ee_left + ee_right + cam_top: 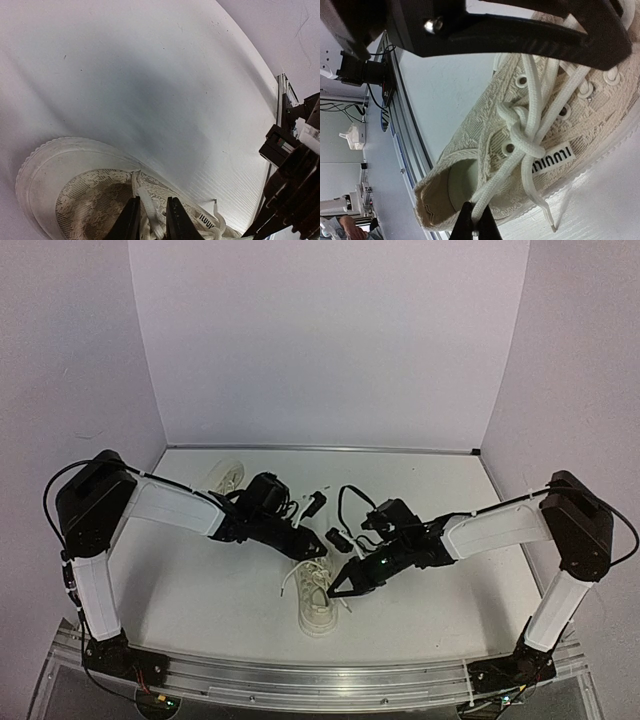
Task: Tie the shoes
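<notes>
Where the top view looks down on the white table (200, 580), a small cream-white canvas lace-up sneaker (318, 612) with a pale rubber sole lies near the front edge between the two arms, its long axis running near to far. A second sneaker (228, 478) of the same kind sits well apart at the back, behind the left arm. The left gripper (312, 543) is over the far end of the lacing and the right gripper (338, 590) is just beside the lacing on its right. Both are at the sneaker, neither clearly nearer.

In the left wrist view the toe cap lies to the lower left. The two black fingers (131, 225) stand close together with a thin white lace (150, 207) running between them; whether they pinch it I cannot tell.

In the right wrist view the collar opening faces the metal rail (405, 135), so the heel seems to point to the near edge. A first knot (520, 135) sits over the upper eyelets, and one strand runs from it straight down into the right fingers, which are closed on it — the coming pull would likely go heelward and outward, away from the left fingers.
</notes>
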Robot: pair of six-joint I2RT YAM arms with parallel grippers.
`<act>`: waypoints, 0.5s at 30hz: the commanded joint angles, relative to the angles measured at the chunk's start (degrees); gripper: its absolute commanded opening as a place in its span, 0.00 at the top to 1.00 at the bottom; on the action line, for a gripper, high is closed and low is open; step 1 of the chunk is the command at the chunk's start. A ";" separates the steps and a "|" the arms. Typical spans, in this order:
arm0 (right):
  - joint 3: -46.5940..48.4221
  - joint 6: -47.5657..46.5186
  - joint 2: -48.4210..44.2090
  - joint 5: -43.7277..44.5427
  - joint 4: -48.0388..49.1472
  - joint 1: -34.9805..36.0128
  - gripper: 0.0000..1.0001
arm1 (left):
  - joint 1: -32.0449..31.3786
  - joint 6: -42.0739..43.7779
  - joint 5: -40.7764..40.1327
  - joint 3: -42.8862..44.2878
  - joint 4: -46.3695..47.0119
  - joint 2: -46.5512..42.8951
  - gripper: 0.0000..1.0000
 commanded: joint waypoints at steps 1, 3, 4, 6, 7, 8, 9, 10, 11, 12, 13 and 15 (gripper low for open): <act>-0.40 -0.12 -1.78 0.04 0.71 0.39 1.00 | -0.09 0.87 -2.48 0.27 0.07 -3.01 0.87; -0.75 -0.14 -1.87 0.35 0.35 0.39 1.00 | 0.00 0.91 -3.80 -0.02 0.02 -3.95 0.93; -0.94 -0.17 -1.91 0.51 0.17 0.36 1.00 | 0.06 0.94 -4.37 -0.11 -0.09 -4.28 0.97; -1.43 -0.17 -2.15 0.81 -0.07 0.34 1.00 | 0.14 1.08 -5.16 -0.20 -0.33 -4.75 1.00; -1.68 -0.18 -2.31 0.98 -0.17 0.35 1.00 | 0.19 1.17 -5.52 -0.35 -0.39 -5.01 1.00; -2.01 -0.20 -2.54 1.12 -0.26 0.36 1.00 | 0.29 1.26 -6.21 -0.58 -0.42 -5.34 1.00; -2.36 -0.21 -2.83 1.25 -0.34 0.35 1.00 | 0.44 1.26 -6.58 -0.86 -0.37 -5.73 1.00; -2.69 -0.21 -3.15 1.44 -0.41 0.35 1.00 | 0.58 1.26 -7.03 -1.13 -0.24 -6.10 1.00; -2.94 -0.32 -3.39 1.63 -0.58 0.41 1.00 | 0.73 1.33 -7.47 -1.39 -0.16 -6.33 1.00; -3.19 -0.36 -3.68 1.81 -0.78 0.37 1.00 | 0.82 1.40 -7.81 -1.49 -0.19 -6.62 1.00; -3.41 -0.45 -3.86 1.93 -0.99 0.35 1.00 | 0.92 1.48 -8.04 -1.60 -0.25 -6.82 1.00; -3.79 -0.69 -4.10 2.17 -1.26 0.36 1.00 | 1.16 1.60 -8.31 -1.66 -0.52 -7.16 1.00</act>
